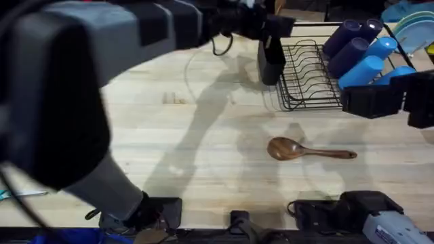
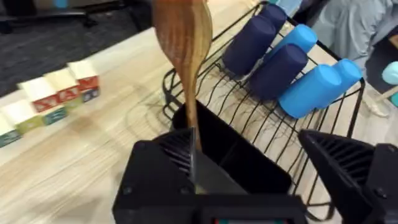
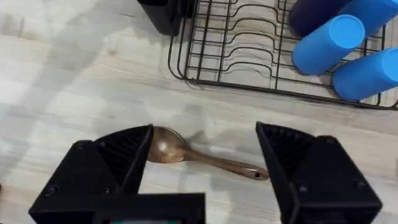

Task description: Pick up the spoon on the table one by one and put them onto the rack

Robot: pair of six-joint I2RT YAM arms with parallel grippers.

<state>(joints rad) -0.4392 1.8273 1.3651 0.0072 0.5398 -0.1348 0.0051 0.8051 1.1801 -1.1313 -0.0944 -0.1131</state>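
A light tan spoon [image 2: 184,43] stands bowl up with its handle down in the rack's black caddy [image 2: 236,155], close against one finger [image 2: 163,171] of my left gripper [image 2: 255,180], which is open. From overhead, the left gripper [image 1: 271,30] hangs right over the caddy [image 1: 271,64] at the near-left end of the black wire rack [image 1: 308,81]. A darker reddish-brown spoon [image 1: 302,150] lies flat on the table [image 1: 203,135], handle pointing right. My right gripper [image 3: 205,177] is open above the table, and that spoon [image 3: 186,152] shows between its fingers.
Several blue and navy cups [image 1: 363,51] lie on the right part of the rack. Small lettered blocks [image 2: 50,99] sit on the table left of the rack. Blue plates [image 1: 413,27] stand at the far right. The left arm [image 1: 102,61] spans the left half of the overhead view.
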